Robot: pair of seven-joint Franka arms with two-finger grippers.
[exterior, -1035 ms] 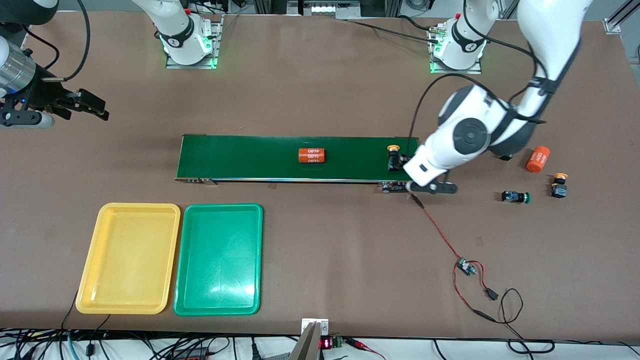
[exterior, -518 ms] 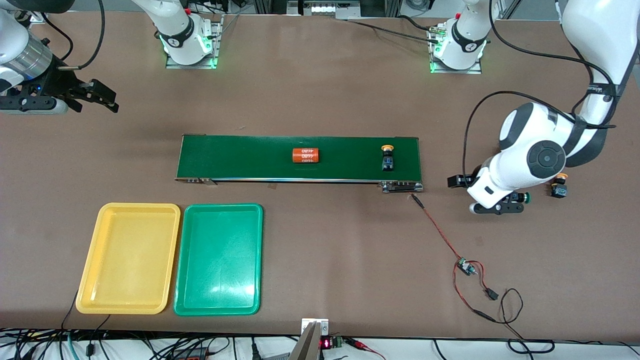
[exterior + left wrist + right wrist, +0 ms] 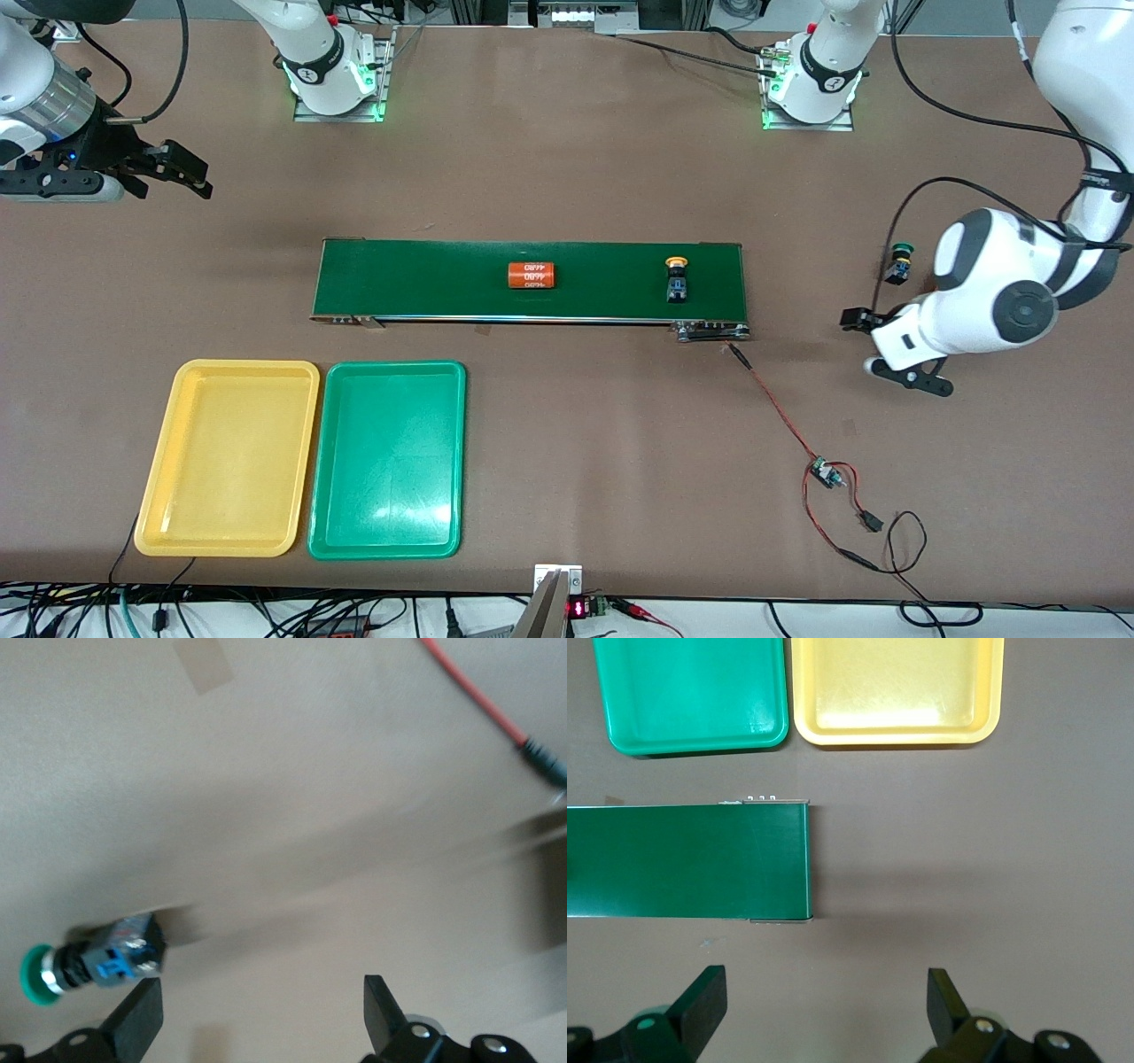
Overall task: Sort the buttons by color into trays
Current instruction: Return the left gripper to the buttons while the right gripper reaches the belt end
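Note:
A yellow-capped button (image 3: 677, 276) stands on the dark green conveyor belt (image 3: 425, 279). A green-capped button (image 3: 900, 262) stands on the table beside the left arm. My left gripper (image 3: 888, 350) is open low over the table; in the left wrist view (image 3: 261, 1020) a second green-capped button (image 3: 89, 962) lies on its side just outside one finger (image 3: 135, 1020). The arm hides that button in the front view. My right gripper (image 3: 182, 173) is open and empty and waits over the table's right-arm end (image 3: 824, 1010). The yellow tray (image 3: 226, 456) and the green tray (image 3: 387, 459) are empty.
An orange cylinder (image 3: 531, 276) lies on the belt. A red wire (image 3: 780, 412) runs from the belt's end to a small board (image 3: 824, 474); it also shows in the left wrist view (image 3: 478, 700). The right wrist view shows the belt's end (image 3: 682, 859) and both trays.
My left arm swung from the belt's end toward the left arm's end of the table, open throughout. The cylinder and the yellow-capped button rode the belt toward the right arm's end. The right gripper barely moved.

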